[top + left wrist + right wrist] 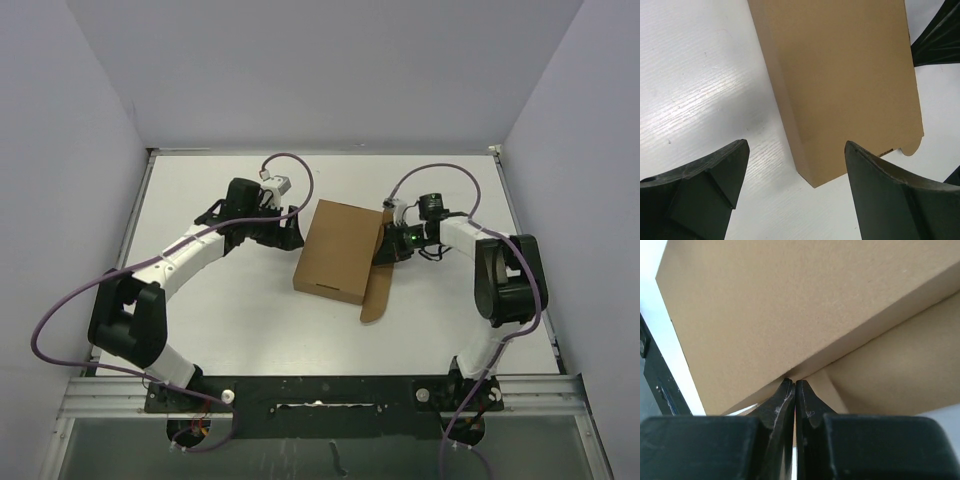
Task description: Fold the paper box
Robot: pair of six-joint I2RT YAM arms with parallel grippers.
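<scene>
Right gripper (794, 386) is pinched fully closed, tips at the flap crease of the plain brown cardboard box (790, 305); left gripper (795, 150) gapes wide, empty, beside it.

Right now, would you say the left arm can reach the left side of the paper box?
Probably yes: the left tool stands open right beside the paper box, with only bare table between them, and the right tool is shut at the opposite side, out of its way.
</scene>
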